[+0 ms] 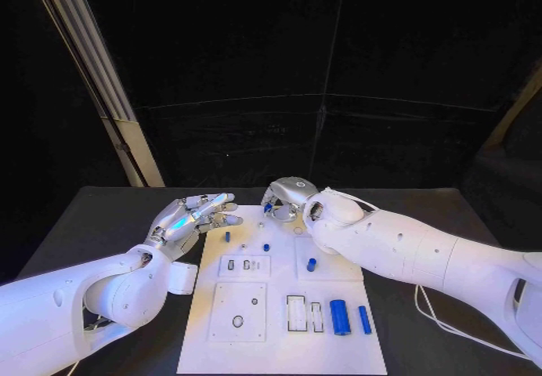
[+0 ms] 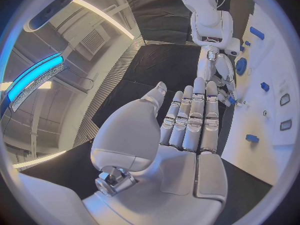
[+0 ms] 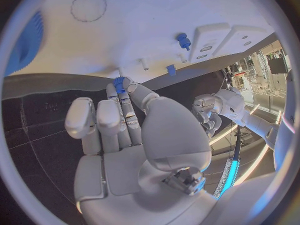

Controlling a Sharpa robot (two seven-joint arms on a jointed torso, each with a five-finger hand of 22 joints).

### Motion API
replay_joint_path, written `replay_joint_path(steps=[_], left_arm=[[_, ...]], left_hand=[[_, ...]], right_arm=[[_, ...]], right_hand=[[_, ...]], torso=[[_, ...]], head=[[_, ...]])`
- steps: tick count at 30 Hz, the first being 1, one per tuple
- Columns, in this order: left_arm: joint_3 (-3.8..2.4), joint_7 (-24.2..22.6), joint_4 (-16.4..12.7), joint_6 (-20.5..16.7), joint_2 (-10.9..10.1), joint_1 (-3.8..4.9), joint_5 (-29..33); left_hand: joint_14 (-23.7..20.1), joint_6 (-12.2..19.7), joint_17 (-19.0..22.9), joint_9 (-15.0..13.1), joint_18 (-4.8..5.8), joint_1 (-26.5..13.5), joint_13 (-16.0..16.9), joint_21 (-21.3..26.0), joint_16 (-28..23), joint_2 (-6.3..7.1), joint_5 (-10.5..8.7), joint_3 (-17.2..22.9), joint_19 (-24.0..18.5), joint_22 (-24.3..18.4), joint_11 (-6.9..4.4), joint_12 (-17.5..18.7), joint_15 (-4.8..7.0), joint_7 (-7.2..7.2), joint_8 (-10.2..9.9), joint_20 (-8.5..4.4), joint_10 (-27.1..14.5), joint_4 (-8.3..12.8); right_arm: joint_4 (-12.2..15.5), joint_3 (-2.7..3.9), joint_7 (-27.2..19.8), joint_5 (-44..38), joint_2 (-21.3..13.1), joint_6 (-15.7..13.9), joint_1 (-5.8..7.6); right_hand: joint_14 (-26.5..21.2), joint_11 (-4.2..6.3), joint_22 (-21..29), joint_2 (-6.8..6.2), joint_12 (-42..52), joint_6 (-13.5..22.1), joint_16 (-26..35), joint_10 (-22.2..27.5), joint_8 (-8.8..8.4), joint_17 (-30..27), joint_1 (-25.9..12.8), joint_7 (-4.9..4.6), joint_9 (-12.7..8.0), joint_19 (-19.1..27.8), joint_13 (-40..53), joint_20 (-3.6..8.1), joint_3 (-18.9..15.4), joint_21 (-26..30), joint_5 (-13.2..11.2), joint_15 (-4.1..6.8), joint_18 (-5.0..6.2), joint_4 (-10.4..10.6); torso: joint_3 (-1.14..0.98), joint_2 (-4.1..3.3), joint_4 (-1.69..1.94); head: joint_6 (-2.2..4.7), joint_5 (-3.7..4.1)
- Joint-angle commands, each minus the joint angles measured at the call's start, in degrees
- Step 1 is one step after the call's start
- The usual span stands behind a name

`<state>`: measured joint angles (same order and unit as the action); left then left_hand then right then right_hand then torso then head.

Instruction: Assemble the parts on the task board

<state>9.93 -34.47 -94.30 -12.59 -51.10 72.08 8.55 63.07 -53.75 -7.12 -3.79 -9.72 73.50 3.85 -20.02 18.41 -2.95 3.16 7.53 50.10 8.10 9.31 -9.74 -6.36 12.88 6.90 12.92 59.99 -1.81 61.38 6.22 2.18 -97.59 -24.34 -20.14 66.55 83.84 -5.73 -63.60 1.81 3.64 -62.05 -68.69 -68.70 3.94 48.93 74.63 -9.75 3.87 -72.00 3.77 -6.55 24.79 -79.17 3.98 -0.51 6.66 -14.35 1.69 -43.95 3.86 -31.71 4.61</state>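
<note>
The white task board (image 1: pixel 283 345) lies in the middle of the table. My right hand (image 1: pixel 289 200) hovers over its far edge. In the right wrist view its thumb and a finger pinch a small blue part (image 3: pixel 119 83) just above the board (image 3: pixel 125 35). My left hand (image 1: pixel 192 216) is at the board's far left corner, fingers straight and together, holding nothing; the left wrist view shows the same flat hand (image 2: pixel 187 122). A small blue peg (image 1: pixel 227 236) stands just in front of the left fingertips. Another small blue part (image 1: pixel 266 247) and a blue piece (image 1: pixel 311 265) sit mid-board.
A thick blue cylinder (image 1: pixel 340 317) and a thinner blue bar (image 1: pixel 365 319) lie at the board's near right, beside rectangular slots (image 1: pixel 297 312). A plate with an oval hole (image 1: pixel 238 320) is at the near left. The white block (image 1: pixel 183 278) of my left wrist sits off the left edge.
</note>
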Motion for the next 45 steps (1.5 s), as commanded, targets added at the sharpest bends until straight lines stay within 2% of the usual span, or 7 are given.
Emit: replay_joint_path(steps=[1,13,24,30,35,41,45], left_arm=[[-0.05,-0.17,-0.01,0.86,0.08,0.13,-0.04],[-0.05,-0.02,0.10,0.90,0.12,0.26,-0.04],[-0.05,0.06,0.18,1.19,0.16,0.34,-0.04],[-0.05,0.15,0.24,1.33,0.17,0.37,-0.04],[-0.05,0.24,0.29,1.40,0.14,0.42,-0.04],[-0.05,0.33,0.31,1.49,-0.04,0.45,-0.04],[-0.05,0.37,0.23,1.53,-0.23,0.46,-0.04]], left_hand=[[0.29,-0.22,-0.09,0.08,-0.79,-0.44,-0.09,0.10,-0.10,0.05,0.14,0.05,0.46,-0.06,0.10,0.37,-0.03,0.11,-0.21,0.02,0.13,0.44],[0.32,-0.23,-0.14,0.07,-0.79,-0.43,-0.09,0.14,-0.24,-0.02,0.14,0.11,0.46,-0.11,0.12,0.49,-0.04,0.13,-0.28,0.03,0.15,0.50],[0.33,-0.23,-0.14,0.07,-0.79,-0.43,-0.09,0.14,-0.25,-0.02,0.14,0.11,0.46,-0.11,0.12,0.49,-0.04,0.13,-0.29,0.03,0.15,0.50],[0.34,-0.23,-0.16,0.07,-0.79,-0.45,-0.08,0.16,-0.30,-0.04,0.13,0.12,0.47,-0.13,0.13,0.54,-0.05,0.14,-0.32,0.04,0.16,0.50],[0.34,-0.21,-0.17,0.08,-0.79,-0.47,-0.09,0.17,-0.34,-0.04,0.13,0.12,0.47,-0.14,0.13,0.57,-0.05,0.15,-0.35,0.04,0.15,0.50],[0.34,-0.21,-0.17,0.08,-0.79,-0.47,-0.09,0.17,-0.34,-0.04,0.13,0.12,0.47,-0.14,0.13,0.57,-0.05,0.15,-0.35,0.04,0.15,0.50],[0.34,-0.19,-0.18,0.08,-0.79,-0.48,-0.09,0.18,-0.39,-0.04,0.13,0.12,0.47,-0.16,0.15,0.62,-0.06,0.16,-0.38,0.05,0.14,0.51]], right_arm=[[0.05,0.04,-0.99,0.10,0.16,0.48,0.16],[-0.31,0.03,-0.56,-0.29,0.50,3.28,0.16],[-1.16,0.02,-0.10,-1.45,1.23,2.22,0.15],[-1.50,0.02,-0.42,-1.43,1.49,1.12,0.16],[-1.36,0.02,-0.34,-1.23,1.32,-0.12,0.16],[1.92,0.02,0.23,-0.32,-1.48,-2.43,0.14],[5.99,0.04,1.44,2.01,-5.42,-3.71,0.14]], right_hand=[[-0.23,0.20,-0.07,-0.70,-0.12,0.27,-0.38,0.19,-0.27,-0.04,-0.19,-0.02,-0.04,-0.27,0.06,-0.24,0.33,-0.22,0.19,-0.08,-1.13,0.06],[-0.27,0.17,0.02,-0.99,-0.12,0.36,-0.36,0.35,-0.26,-0.16,-0.41,-0.01,-0.03,-0.17,0.06,-0.29,0.54,-0.20,0.10,-0.12,-1.11,0.32],[-0.96,-0.06,1.90,-2.19,-0.20,1.35,0.89,1.61,-0.40,-2.49,-0.89,-0.14,-0.12,1.27,-0.05,-0.46,1.48,0.62,0.01,-0.32,-0.72,1.04],[-3.23,-1.16,9.87,-5.38,-0.19,5.81,6.18,7.94,-0.43,-10.55,-2.26,-0.72,-0.22,6.97,-0.22,-1.26,0.74,4.72,-0.37,-1.24,0.82,2.85],[-5.52,-1.72,18.02,-6.24,0.02,8.53,12.80,13.09,-0.38,-19.36,-0.71,-0.95,-0.13,12.17,-0.12,-1.75,-1.83,9.70,-0.44,-1.62,2.27,4.54],[-4.71,-1.55,18.60,-6.21,1.17,8.85,13.12,11.87,-0.24,-19.27,-0.07,-0.98,-0.02,11.71,0.05,-1.64,-3.27,10.32,0.28,-1.48,2.28,5.92],[-2.38,-0.53,14.41,-5.84,4.97,7.15,9.23,4.20,0.31,-13.37,-0.92,-0.97,0.24,8.13,1.32,-1.19,-3.35,8.08,1.67,-0.78,1.49,7.66]], torso=[[0.01,-0.06,-0.11],[0.04,-0.14,-0.04],[0.08,-0.22,-0.06],[0.10,-0.25,-0.05],[0.09,-0.26,-0.08],[-0.03,-0.25,-0.26],[-0.06,-0.18,-0.39]], head=[[-0.07,-0.06],[-0.22,0.05],[-0.19,0.09],[-0.19,0.08],[-0.15,0.06],[0.02,0.07],[0.12,0.07]])
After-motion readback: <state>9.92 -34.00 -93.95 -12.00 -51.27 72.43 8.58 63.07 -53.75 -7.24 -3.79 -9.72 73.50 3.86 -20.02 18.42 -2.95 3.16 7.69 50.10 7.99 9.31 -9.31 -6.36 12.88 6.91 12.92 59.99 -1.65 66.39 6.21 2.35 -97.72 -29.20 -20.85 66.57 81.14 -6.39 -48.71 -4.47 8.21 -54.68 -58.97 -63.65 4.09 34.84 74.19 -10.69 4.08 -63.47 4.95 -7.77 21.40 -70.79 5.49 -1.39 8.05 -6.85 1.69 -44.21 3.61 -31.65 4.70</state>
